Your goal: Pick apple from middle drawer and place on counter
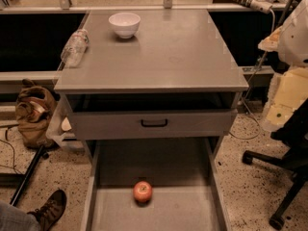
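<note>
Ok so here's what my feed is giving me right now: grey cabinet dead centre, and the counter [178, 57] is a flat matte slab with a white bowl [124, 24] sitting near the back left and a clear plastic bottle [74, 47] lying on its side right at the left edge, partly hanging over. Under the top there's a dark gap, then a grey drawer front [202, 124] with a black handle [154, 123], pushed in. Below that the middle drawer [187, 211] is pulled way out toward me, and the apple [142, 191] is sitting on its flat floor, a bit left of centre, well apart from both side walls, nothing touching it. The room is a speckled floor [245, 186], with a brown bag [32, 114] slumped left of the cabinet, a black pole [26, 177] lying on the ground by it, somebody's brown shoe [50, 210] poking in at the bottom left, and the black base of an office chair [284, 177] on the right. The arm is that pale white and cream bulk along the right edge. As far as I can make out, the gripper [278, 113] is its lower end, hanging off to the right of the cabinet near the counter's front right corner, well away from the apple and not holding anything I can see. Whether it's open or closed, honestly I can't tell from this angle.
</note>
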You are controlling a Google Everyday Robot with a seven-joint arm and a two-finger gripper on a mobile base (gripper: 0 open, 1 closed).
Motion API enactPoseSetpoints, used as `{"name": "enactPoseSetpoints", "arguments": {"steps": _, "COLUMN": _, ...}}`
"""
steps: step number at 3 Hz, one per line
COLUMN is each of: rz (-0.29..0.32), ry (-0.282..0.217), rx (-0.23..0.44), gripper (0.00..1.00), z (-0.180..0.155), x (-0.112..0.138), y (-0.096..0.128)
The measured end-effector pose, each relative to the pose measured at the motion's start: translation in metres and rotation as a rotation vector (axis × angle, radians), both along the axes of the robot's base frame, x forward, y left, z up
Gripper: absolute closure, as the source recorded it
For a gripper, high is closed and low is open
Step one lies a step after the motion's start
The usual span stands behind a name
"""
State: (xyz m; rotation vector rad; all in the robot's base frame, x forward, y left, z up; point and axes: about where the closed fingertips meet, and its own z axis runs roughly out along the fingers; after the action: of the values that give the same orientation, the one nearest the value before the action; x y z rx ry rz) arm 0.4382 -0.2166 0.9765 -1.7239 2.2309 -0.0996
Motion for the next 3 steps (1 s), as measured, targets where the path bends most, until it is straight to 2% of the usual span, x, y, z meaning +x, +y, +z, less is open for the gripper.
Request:
{"name": "enactPoseSetpoints", "arguments": {"steps": 1, "rz": 0.0, "ry": 0.0, "rx": 0.0, "gripper": 0.0, "z": 0.0, "x": 0.0, "y": 0.0}}
{"name": "enactPoseSetpoints", "arguments": {"steps": 2, "rz": 0.0, "ry": -0.021, "rx": 0.045, "gripper": 0.0, "z": -0.017, "x": 0.003, "y": 0.017}}
{"name": "enactPoseSetpoints", "arguments": {"steps": 3, "rz": -0.006, "ry": -0.034, "rx": 0.133, "gripper": 0.0, "z": -0.058, "x": 0.005, "y": 0.06}}
